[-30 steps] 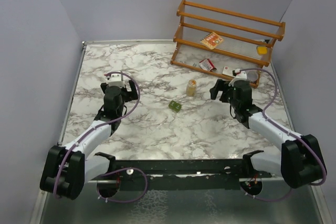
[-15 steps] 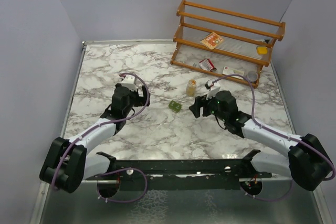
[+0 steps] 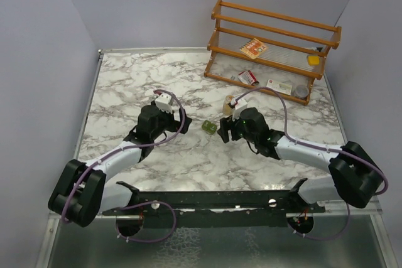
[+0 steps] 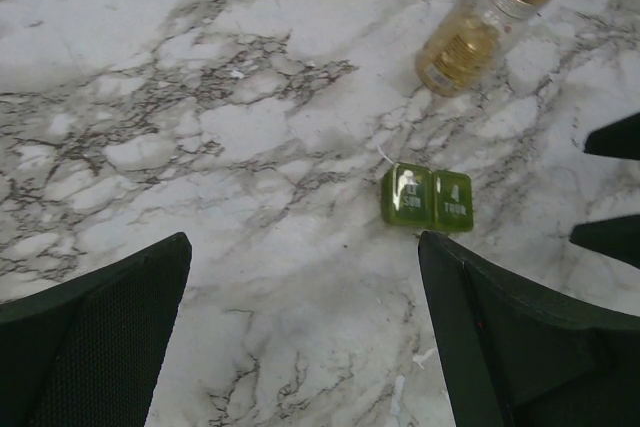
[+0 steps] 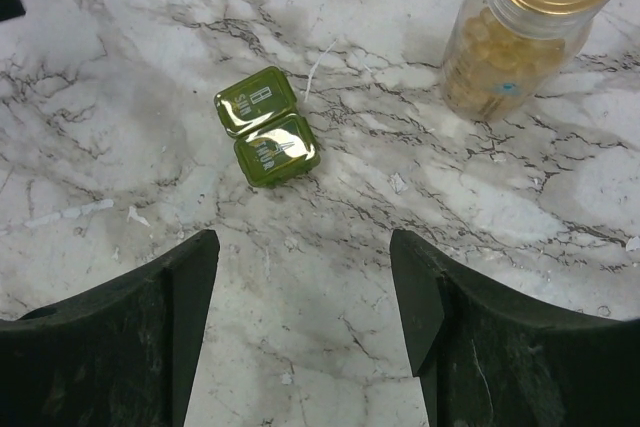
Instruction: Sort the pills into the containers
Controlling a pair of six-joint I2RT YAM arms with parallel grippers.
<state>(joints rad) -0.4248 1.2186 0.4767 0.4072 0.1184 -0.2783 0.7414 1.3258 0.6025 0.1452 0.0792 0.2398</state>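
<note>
Olive-green pill box (image 5: pixel 267 125) lids read SUN and THUR, near clear bottle (image 5: pixel 520 32).

Setting: a robot lab test cell. Plain grey walls (image 3: pixel 38 92) box in a marble-print table (image 3: pixel 125 86) on three sides. The left arm (image 3: pixel 113 158) and right arm (image 3: pixel 308 150) sit on a black rail (image 3: pixel 220 200) at the near edge, purple cables (image 3: pixel 168 119) exposed, with a wooden rack (image 3: pixel 276 36) at the back.
</note>
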